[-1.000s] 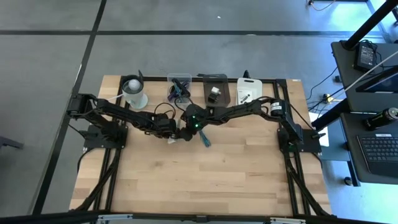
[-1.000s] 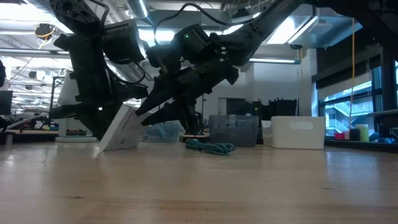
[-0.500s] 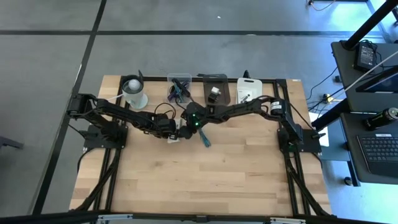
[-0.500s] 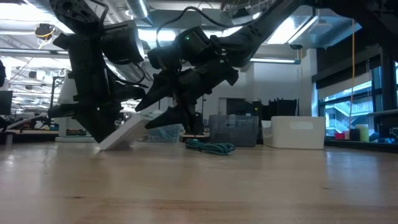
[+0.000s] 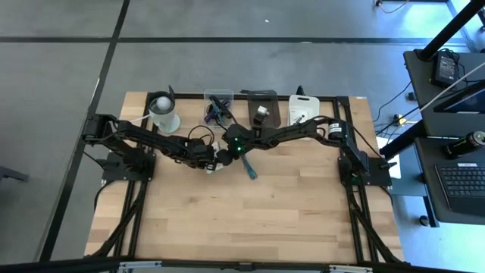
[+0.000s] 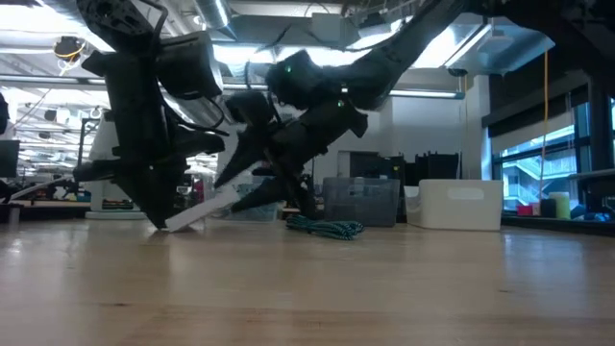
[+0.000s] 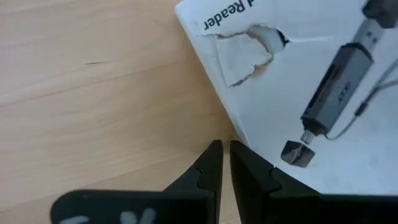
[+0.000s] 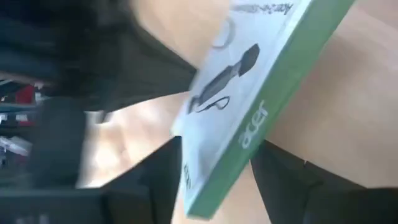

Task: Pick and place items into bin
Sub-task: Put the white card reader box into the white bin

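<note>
The white box (image 6: 207, 210) lies tilted on the bench (image 5: 250, 220), between the open right gripper (image 5: 221, 157) fingers, beside the closed left gripper (image 5: 208, 162).

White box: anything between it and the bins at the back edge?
Yes. The right pincer straddles the white box, and its arm lies across the table between the box and the bins. Left pincer sits beside the box.

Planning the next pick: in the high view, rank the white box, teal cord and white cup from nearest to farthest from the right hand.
1. White box, between the right hand fingers.
2. Teal cord, just toward the table's front.
3. White cup, far back on the left side.
</note>
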`<state>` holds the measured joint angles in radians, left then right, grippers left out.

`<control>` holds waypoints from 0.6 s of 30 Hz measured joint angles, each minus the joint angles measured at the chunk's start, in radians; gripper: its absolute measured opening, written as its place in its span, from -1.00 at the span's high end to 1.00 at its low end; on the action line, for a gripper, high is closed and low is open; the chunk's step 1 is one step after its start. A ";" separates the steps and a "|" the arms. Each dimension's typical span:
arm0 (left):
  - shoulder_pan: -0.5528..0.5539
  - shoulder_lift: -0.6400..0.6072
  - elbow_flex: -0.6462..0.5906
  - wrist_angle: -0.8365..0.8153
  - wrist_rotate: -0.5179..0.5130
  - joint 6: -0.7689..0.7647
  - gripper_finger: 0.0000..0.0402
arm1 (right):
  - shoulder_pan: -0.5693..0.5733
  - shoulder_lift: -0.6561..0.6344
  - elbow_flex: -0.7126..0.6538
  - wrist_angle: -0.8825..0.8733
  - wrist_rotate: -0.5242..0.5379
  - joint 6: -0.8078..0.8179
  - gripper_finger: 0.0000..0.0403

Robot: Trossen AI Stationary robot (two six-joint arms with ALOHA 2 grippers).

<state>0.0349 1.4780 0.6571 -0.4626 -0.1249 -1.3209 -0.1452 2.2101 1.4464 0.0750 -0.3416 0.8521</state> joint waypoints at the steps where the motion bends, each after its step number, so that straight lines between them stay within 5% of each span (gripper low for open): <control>1: 0.000 0.000 0.000 0.008 0.000 0.000 0.87 | 0.000 0.008 0.000 -0.003 0.000 0.008 0.09; 10: 0.000 -0.001 0.000 0.002 0.007 0.018 0.87 | -0.003 0.017 0.000 0.024 -0.032 0.003 0.79; 18: 0.000 -0.099 0.000 -0.028 -0.047 0.071 0.87 | -0.014 0.002 0.000 0.008 -0.040 -0.009 0.83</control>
<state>0.0345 1.3792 0.6571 -0.4904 -0.1719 -1.2504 -0.1593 2.2124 1.4465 0.0831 -0.3812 0.8434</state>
